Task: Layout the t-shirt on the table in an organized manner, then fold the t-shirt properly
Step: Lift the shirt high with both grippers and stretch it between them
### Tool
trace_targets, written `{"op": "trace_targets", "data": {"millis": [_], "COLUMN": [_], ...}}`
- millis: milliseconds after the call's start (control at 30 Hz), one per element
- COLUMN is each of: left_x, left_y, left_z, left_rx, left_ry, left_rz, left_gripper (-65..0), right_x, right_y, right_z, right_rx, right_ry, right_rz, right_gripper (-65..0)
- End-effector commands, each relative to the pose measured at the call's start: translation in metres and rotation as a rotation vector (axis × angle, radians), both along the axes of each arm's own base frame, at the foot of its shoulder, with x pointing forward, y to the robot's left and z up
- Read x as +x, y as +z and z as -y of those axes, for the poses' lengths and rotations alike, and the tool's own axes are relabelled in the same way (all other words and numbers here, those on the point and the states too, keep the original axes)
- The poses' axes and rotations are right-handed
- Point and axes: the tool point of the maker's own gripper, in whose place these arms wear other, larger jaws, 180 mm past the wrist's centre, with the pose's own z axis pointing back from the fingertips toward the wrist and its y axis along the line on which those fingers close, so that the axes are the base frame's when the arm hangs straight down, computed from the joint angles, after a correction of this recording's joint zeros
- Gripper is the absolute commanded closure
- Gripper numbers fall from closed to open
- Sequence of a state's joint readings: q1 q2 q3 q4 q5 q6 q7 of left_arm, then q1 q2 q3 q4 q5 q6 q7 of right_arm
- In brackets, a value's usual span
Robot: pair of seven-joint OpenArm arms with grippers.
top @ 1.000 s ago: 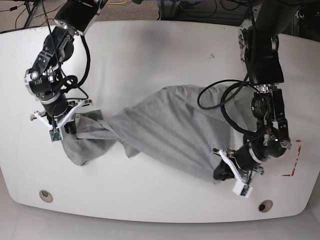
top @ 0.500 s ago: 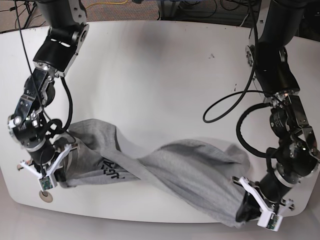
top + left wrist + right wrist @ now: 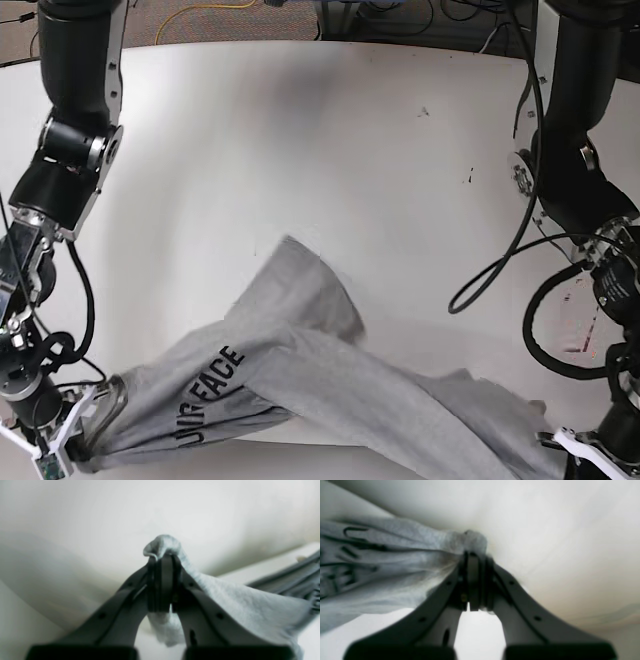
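Note:
The light grey t-shirt (image 3: pixel 330 385) is stretched in a twisted band along the front of the white table (image 3: pixel 300 150), and black lettering (image 3: pixel 215 385) shows near its left end. My right gripper (image 3: pixel 475 557) is shut on a bunched edge of the t-shirt (image 3: pixel 395 562); in the base view it sits at the bottom left (image 3: pixel 80 450). My left gripper (image 3: pixel 162 560) is shut on another pinch of the t-shirt (image 3: pixel 225 597), at the base view's bottom right, where the frame edge cuts most of it off. One loose flap (image 3: pixel 300 265) points toward the table's middle.
A red-outlined mark (image 3: pixel 590 320) lies by the right arm's cable loop (image 3: pixel 500 275). Small dark marks (image 3: pixel 423 112) dot the far right of the tabletop. Cables and floor lie beyond the back edge (image 3: pixel 250 20).
Both arms have drawn toward the table's front edge and further apart, dragging the shirt forward and stretching it. The lettering has come into view and a flap now trails toward the middle.

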State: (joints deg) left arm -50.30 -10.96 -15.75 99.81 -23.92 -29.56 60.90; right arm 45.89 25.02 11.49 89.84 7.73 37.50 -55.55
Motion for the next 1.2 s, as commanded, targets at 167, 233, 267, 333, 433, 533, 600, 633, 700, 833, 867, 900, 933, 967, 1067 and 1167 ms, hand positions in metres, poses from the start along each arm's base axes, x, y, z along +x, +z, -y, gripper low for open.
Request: {"op": "trace_targets", "data": {"millis": [167,233,267,333,433,533,600,633,700,833,867,900,933,967,1067,1167], "left_x": [-0.013,-0.015,-0.015,-0.016,-0.017,-0.02,-0.021,-0.018,-0.016,-0.017,-0.016,-0.016,-0.016,-0.016,-0.016,-0.016], "left_y": [0.062,0.067,0.067,0.069,0.068,0.069,0.068,0.062,0.056,0.053,0.053,0.053,0.053,0.053,0.053,0.053], "left_z": [-0.011,-0.015,-0.017,-0.02,-0.026,-0.04,-0.048,-0.053,-0.059,-0.066,-0.066,-0.066,-0.066,-0.066,-0.066,-0.067], "left_rx": [0.014,0.02,0.021,0.027,0.026,0.017,0.008,-0.003,-0.013,-0.024,-0.025,-0.025,-0.026,-0.026,-0.026,-0.027], "left_ry": [0.02,0.029,0.033,0.041,0.054,0.084,0.1,0.105,0.114,0.127,0.126,0.126,0.127,0.127,0.127,0.128], "left_rz": [0.151,0.161,0.161,0.164,0.164,0.168,0.162,0.146,0.128,0.121,0.12,0.12,0.12,0.12,0.12,0.12], "left_gripper": [-0.7,-0.7,-0.7,-0.7,-0.7,-0.7,-0.7,-0.7,-0.7,-0.7,-0.7,-0.7,-0.7,-0.7,-0.7,-0.7], "right_x": [0.004,0.005,0.005,0.006,0.007,0.006,0.006,0.005,0.004,0.004,0.004,0.004,0.004,0.004,0.004,0.004], "right_y": [0.088,0.097,0.1,0.105,0.108,0.109,0.109,0.108,0.107,0.105,0.105,0.104,0.104,0.104,0.105,0.107], "right_z": [0.018,0.02,0.023,0.031,0.041,0.052,0.057,0.061,0.065,0.067,0.067,0.067,0.067,0.067,0.066,0.065], "right_rx": [-0.042,-0.04,-0.043,-0.04,-0.031,-0.028,-0.029,-0.028,-0.029,-0.029,-0.029,-0.029,-0.029,-0.029,-0.028,-0.028], "right_ry": [-0.024,-0.028,-0.033,-0.048,-0.065,-0.085,-0.094,-0.102,-0.108,-0.111,-0.111,-0.111,-0.112,-0.112,-0.109,-0.108], "right_rz": [0.16,0.172,0.174,0.174,0.166,0.158,0.153,0.148,0.144,0.14,0.14,0.138,0.137,0.137,0.14,0.145], "right_gripper": [0.0,0.0,0.0,0.0,0.0,0.0,0.0,0.0,0.0,0.0,0.0,0.0,0.0,0.0,0.0,0.0]}}
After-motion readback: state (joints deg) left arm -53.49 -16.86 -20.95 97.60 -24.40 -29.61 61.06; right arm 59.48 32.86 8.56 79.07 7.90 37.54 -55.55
